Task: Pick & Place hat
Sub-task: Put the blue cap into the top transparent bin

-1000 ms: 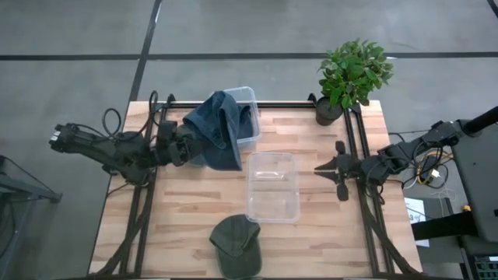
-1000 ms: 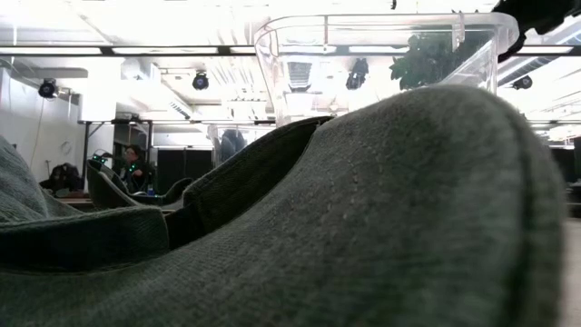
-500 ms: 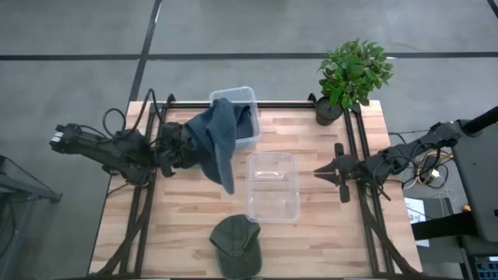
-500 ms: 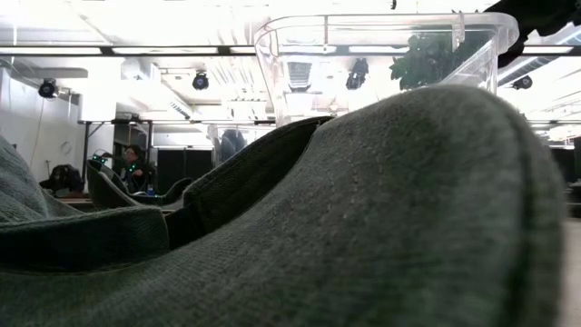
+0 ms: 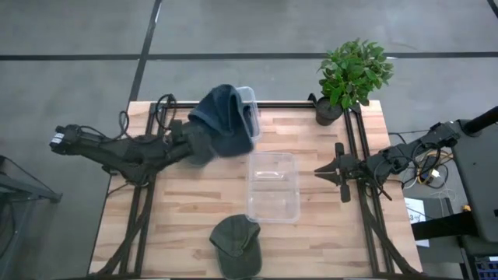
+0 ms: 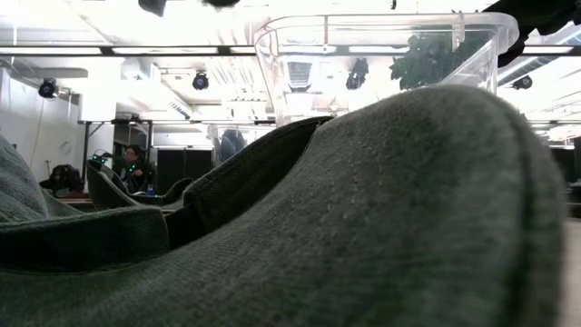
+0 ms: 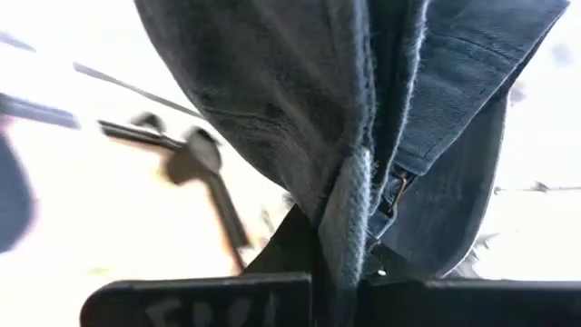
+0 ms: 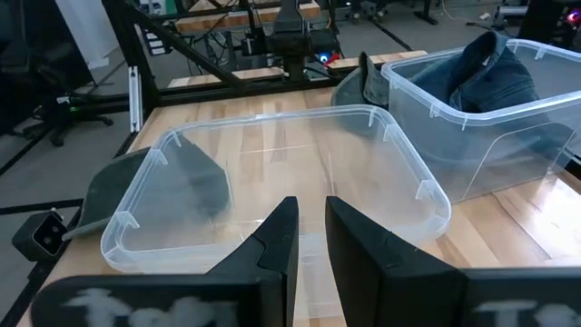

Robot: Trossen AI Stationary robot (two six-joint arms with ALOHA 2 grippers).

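Your left gripper [image 5: 204, 140] is closed on the blue denim hat [image 5: 226, 123] and holds it over the far clear bin [image 5: 249, 105], at the back of the wooden table [image 5: 187, 210]. In the left wrist view the denim cloth [image 7: 363, 127] hangs directly in front of the fingers, with a folded edge pinched between them. The green hat [image 5: 236, 245] lies at the near edge of the table, well apart from both grippers, just in front of the near clear bin [image 5: 272, 187]. In the low view it fills about the lower half of the picture. Your right gripper [image 5: 320, 171] waits just beside the right side of the near bin; its fingers [image 8: 272, 241] stand a little apart and hold nothing.
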